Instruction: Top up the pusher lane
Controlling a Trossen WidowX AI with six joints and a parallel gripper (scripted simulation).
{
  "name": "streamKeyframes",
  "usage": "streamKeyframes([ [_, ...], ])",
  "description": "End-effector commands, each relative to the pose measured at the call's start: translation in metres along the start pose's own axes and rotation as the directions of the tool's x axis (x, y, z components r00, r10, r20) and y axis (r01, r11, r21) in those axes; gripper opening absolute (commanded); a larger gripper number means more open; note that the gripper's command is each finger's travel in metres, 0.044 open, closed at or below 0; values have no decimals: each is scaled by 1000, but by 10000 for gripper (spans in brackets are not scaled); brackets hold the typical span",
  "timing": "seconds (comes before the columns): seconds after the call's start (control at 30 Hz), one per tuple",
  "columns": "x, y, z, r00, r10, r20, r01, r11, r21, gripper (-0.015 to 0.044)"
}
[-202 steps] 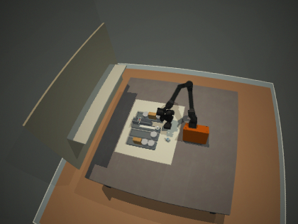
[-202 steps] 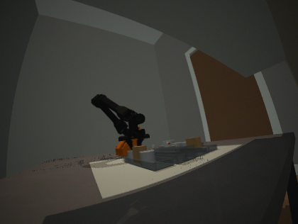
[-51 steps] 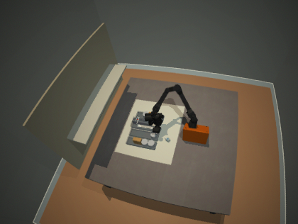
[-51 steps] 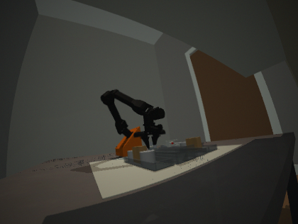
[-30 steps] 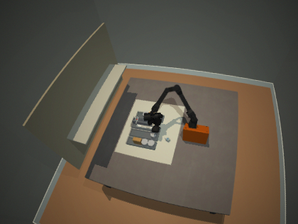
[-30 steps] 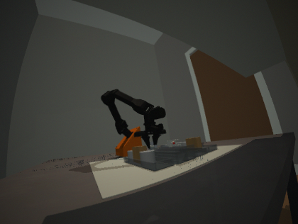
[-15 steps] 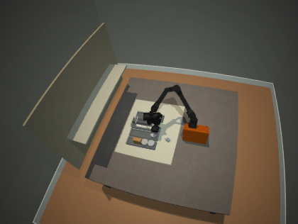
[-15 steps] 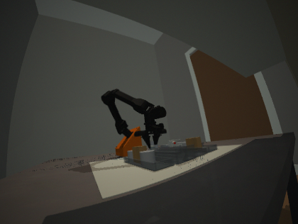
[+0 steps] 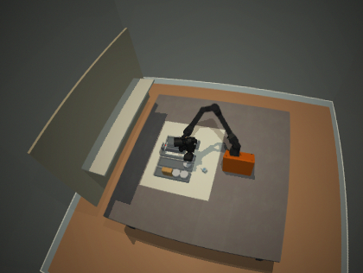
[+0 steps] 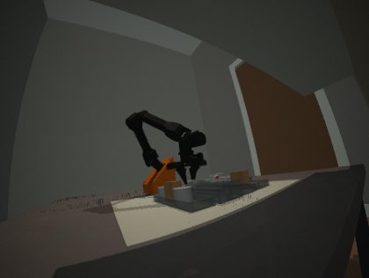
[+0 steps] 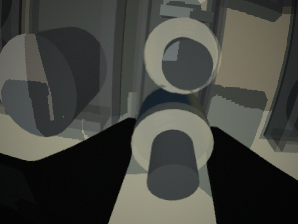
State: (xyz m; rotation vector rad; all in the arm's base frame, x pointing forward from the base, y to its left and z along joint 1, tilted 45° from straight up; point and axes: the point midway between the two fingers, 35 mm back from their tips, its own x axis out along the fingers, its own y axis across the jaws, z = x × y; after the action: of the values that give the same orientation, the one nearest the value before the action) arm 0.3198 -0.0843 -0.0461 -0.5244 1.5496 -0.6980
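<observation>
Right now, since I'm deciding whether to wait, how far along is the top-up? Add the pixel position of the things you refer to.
Picked already: a white-rimmed jar (image 11: 172, 117) is clamped in the gripper (image 9: 188, 157) (image 10: 189, 181) (image 11: 172, 131). In hand: it meets the lane jar (image 11: 152, 55) in the wrist view. Left: seating it, then release.

Near end of the large grey cylinder (image 11: 47, 82) at wrist view's left, reaching the picture's edge.
</observation>
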Motion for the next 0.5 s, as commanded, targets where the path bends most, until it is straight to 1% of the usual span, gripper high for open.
streamKeyframes([
  [0.0,-3,-1,7,1000,-5,21,5,1000,14,0],
  [0.47,-1,-1,7,1000,-5,21,5,1000,14,0],
])
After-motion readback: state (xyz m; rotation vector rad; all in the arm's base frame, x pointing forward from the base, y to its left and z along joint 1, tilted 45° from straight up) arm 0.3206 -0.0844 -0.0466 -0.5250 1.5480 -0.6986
